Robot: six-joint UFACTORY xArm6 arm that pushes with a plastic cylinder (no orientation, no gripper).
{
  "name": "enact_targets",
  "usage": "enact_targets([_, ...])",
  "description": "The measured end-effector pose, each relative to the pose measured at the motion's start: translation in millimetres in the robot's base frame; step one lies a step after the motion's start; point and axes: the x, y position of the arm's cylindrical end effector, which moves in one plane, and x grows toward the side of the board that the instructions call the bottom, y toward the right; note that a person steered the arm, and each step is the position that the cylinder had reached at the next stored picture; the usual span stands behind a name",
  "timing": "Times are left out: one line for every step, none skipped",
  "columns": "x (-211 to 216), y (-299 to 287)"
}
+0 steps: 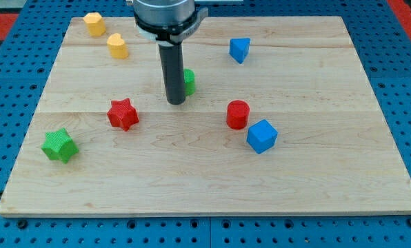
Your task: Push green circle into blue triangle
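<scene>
The green circle (189, 81) lies near the board's middle top, mostly hidden behind my rod. My tip (176, 102) rests on the board just left of and slightly below the green circle, touching or nearly touching it. The blue triangle (239, 49) sits up and to the right of the green circle, a short gap away.
A red cylinder (238, 114) and a blue cube (262, 136) lie right of centre. A red star (123, 114) and a green star (58, 145) lie at the left. Two yellow blocks (94, 23) (117, 47) sit at the top left. The wooden board (212, 179) rests on a blue pegboard.
</scene>
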Motion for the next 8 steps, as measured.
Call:
enact_targets([-26.2, 22.7])
enact_targets([-52.3, 36.2])
enact_targets([-53.0, 10.8])
enact_targets([-65.8, -0.5])
enact_targets([-88.1, 22.3])
enact_targets([-103.1, 56.9])
enact_targets([-105.4, 87.9])
enact_targets([-117.9, 111.7])
